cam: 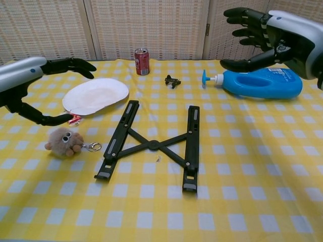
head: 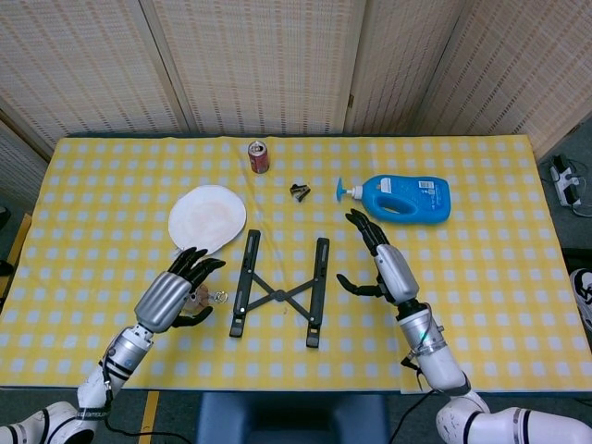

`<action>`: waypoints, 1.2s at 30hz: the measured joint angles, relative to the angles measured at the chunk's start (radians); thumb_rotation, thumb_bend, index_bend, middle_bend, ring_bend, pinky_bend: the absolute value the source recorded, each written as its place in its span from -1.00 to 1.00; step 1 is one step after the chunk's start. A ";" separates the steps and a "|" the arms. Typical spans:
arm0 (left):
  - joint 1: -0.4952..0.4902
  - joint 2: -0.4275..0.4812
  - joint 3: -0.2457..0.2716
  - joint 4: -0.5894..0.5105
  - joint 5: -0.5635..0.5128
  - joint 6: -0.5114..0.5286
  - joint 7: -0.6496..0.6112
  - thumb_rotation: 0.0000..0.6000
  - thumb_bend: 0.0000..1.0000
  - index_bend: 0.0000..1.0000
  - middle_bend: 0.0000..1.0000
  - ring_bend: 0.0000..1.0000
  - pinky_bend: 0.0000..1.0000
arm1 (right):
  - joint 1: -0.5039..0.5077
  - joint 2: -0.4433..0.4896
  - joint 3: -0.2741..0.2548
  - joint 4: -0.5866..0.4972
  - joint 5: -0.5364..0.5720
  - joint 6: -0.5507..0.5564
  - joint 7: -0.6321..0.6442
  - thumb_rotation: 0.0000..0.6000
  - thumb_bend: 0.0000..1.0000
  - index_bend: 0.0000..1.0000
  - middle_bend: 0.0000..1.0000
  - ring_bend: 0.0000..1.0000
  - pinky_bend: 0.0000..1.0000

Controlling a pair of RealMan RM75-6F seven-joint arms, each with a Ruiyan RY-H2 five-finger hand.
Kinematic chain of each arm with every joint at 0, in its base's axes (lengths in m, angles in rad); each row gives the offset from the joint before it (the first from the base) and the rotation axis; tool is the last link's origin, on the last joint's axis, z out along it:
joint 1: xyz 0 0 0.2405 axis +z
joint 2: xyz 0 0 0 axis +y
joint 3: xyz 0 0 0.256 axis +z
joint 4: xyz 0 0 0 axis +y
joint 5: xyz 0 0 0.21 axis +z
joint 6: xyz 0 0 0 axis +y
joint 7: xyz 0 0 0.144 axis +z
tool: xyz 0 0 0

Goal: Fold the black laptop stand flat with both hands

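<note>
The stand [head: 280,292] lies flat on the worktop between both empty, spread robot hands, left [head: 174,294] nearer than right [head: 384,268].

Yellow checked table [head: 481,277]: laptop stand [head: 277,291] flat, plate [head: 207,218], can [head: 258,156], blue bottle [head: 404,197], plush keychain [cam: 64,141].

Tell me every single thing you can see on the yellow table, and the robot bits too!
laptop stand: one, black, lying flat at the table's middle
plate: one, white, left of the stand
soda can: one, red, upright at the far edge
detergent bottle: one, blue, on its side, far right
binder clip: one, black, between can and bottle
fuzzy toy: one, brown, with keyring, near left
small packet: one, red, by the plate
tablecloth: one, yellow-and-white check
left hand: open, above the toy
right hand: open, raised in front of the bottle
</note>
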 measured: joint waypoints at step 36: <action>-0.310 -0.490 -0.024 0.913 0.012 -0.181 0.038 1.00 -0.71 -1.00 -1.00 -1.00 -1.00 | 0.052 -0.103 -0.188 0.282 -0.327 0.013 -0.464 1.00 -0.37 0.01 0.29 0.37 0.30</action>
